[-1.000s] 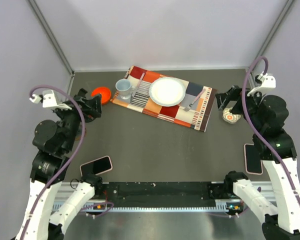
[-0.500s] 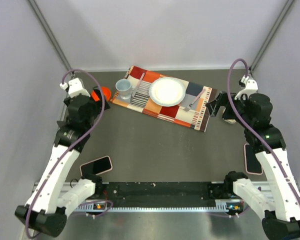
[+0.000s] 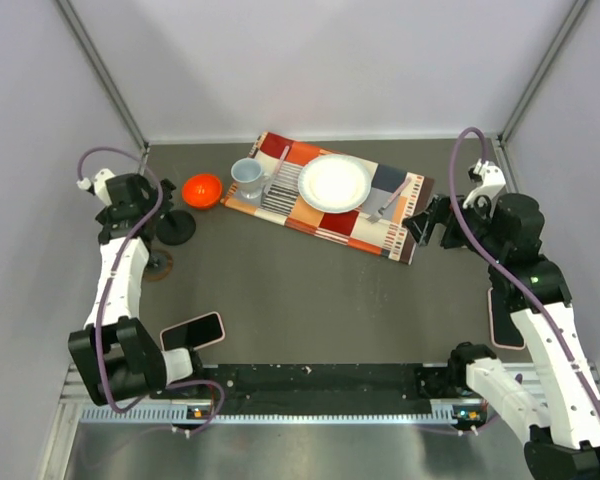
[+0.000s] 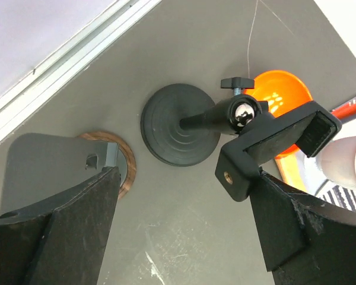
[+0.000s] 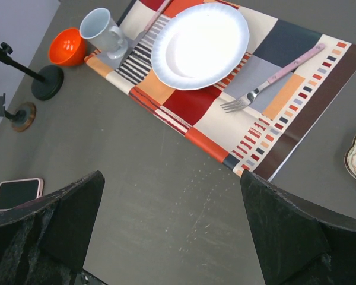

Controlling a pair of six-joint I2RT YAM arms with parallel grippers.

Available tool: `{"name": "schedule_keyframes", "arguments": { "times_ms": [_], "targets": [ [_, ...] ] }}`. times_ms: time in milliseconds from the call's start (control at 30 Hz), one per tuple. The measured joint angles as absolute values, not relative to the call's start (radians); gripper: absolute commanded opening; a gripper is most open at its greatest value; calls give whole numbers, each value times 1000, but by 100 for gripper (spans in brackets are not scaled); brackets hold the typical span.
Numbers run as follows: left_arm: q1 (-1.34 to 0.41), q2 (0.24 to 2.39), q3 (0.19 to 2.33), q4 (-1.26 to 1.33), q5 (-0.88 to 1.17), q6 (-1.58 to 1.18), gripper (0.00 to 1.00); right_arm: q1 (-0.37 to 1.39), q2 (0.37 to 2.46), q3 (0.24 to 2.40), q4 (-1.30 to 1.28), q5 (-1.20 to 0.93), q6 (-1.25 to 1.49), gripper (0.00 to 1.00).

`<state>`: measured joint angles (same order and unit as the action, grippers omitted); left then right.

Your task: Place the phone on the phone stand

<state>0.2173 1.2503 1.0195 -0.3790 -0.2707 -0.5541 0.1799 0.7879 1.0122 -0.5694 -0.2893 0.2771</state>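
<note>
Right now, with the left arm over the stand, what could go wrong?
1. The open left gripper hangs directly over the phone stand; lowering could tip its clamp toward the orange bowl.
2. The pink-cased phone lies unheld, well away from the stand, so nothing is ready to place.

The phone stand is matte black with a shiny metal ball joint. The phone has a pink case and a black screen. The placemat is a patchwork of red, orange, cream and slate, with striped bands. The plate is white, the mug pale blue, the fork pink-handled and the bowl orange. The surface is dark grey.
</note>
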Motion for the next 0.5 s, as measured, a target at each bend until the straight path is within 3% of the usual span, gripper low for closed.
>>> {"name": "schedule_keyframes", "arguments": {
  "times_ms": [233,367,500],
  "targets": [
    [281,1264,1004,-268,-108,-538,86,180,780,1008,-565,-320,270,99],
    [280,1304,1006,-216,-39,-513,74,180,780,1008,-561,-339,270,99],
    [280,1373,1010,-211,17,-480,55,180,780,1008,-561,-355,270,99]
  ]
}}
